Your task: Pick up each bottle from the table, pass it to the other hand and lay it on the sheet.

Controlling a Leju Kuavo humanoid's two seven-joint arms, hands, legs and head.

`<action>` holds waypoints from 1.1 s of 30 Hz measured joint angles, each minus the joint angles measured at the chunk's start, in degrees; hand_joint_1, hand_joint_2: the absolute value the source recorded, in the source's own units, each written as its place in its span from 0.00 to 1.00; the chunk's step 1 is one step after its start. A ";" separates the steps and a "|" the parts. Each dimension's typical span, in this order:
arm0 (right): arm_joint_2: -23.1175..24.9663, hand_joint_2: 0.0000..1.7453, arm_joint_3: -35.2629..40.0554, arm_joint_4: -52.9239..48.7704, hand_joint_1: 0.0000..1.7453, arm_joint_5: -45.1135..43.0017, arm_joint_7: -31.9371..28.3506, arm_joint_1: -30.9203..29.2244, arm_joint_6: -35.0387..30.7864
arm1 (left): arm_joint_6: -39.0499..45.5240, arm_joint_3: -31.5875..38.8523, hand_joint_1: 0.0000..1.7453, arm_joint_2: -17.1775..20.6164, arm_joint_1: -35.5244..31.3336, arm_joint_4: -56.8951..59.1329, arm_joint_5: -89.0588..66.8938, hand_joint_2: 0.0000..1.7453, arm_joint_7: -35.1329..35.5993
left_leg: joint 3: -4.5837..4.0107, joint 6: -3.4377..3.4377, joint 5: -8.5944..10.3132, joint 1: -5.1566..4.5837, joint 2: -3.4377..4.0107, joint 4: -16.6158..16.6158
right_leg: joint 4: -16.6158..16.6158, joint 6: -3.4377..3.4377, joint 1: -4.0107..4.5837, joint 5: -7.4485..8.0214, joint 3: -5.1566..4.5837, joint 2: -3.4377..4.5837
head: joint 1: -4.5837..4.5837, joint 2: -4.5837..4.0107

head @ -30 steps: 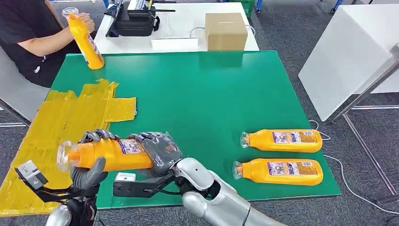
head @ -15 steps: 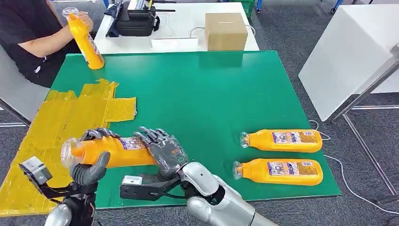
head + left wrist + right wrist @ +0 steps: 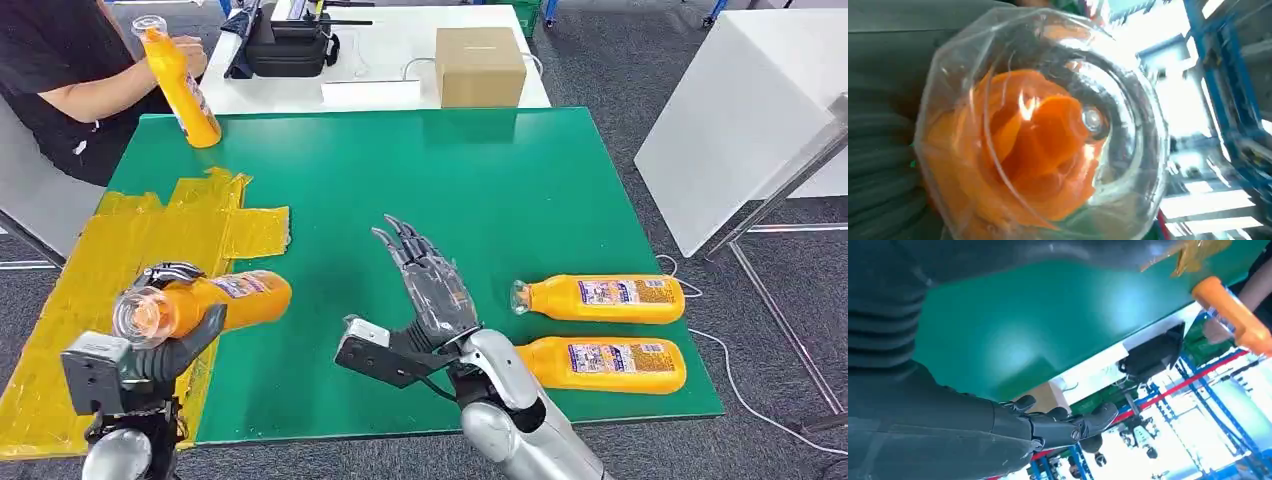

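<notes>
Left hand [image 3: 165,335] grips a bottle [image 3: 215,300] over the yellow sheet [image 3: 120,250] at the table's [image 3: 430,180] left edge. Right hand [image 3: 430,285] empty, fingers spread. Risk: round bottle rolls off the sheet onto the green when released too high.

Bare green table [image 3: 420,180] between sheet [image 3: 120,260] and lying bottles [image 3: 600,330].

The bottle [image 3: 215,301] between the left hand's fingers [image 3: 165,274] is glossy orange plastic with a clear cap. The yellow sheet [image 3: 120,270] is crinkled and shiny, like taped film. The green desk [image 3: 440,180] looks smooth and matt. The right arm [image 3: 515,415] is brushed silver metal.
</notes>
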 measured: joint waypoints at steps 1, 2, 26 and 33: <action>-0.20 0.00 -0.38 -0.60 0.00 0.02 -0.18 0.34 -0.07 | 4.17 -0.29 1.00 0.00 -0.15 0.00 -7.42 1.00 0.02 | 0.00 0.00 0.00 0.00 0.00 0.00 | 0.00 0.00 0.00 0.00 0.00 0.00 | 0.00 0.00; -0.44 0.00 -0.83 -1.31 0.00 0.02 -0.28 0.64 -0.11 | 8.56 -0.52 1.00 0.02 -0.43 0.00 -16.00 1.00 0.22 | 0.00 0.00 0.00 0.00 0.00 0.00 | 0.00 0.00 0.00 0.00 0.01 0.00 | 0.00 0.00; -3.17 0.00 -4.18 -9.05 0.00 -0.72 -1.99 4.32 1.51 | 20.75 -14.34 1.00 8.96 -1.48 17.01 -66.23 1.00 21.92 | 0.00 0.00 0.00 0.00 0.02 0.00 | 0.01 0.00 0.00 0.00 0.01 0.01 | 0.00 0.00; -3.34 0.00 -4.35 -9.40 0.00 -0.72 -1.99 4.51 1.51 | 20.73 -15.69 1.00 9.92 -1.68 18.91 -66.23 1.00 22.05 | 0.00 0.00 0.00 0.00 0.01 0.00 | 0.00 0.00 -0.01 0.00 0.03 0.00 | 0.00 0.00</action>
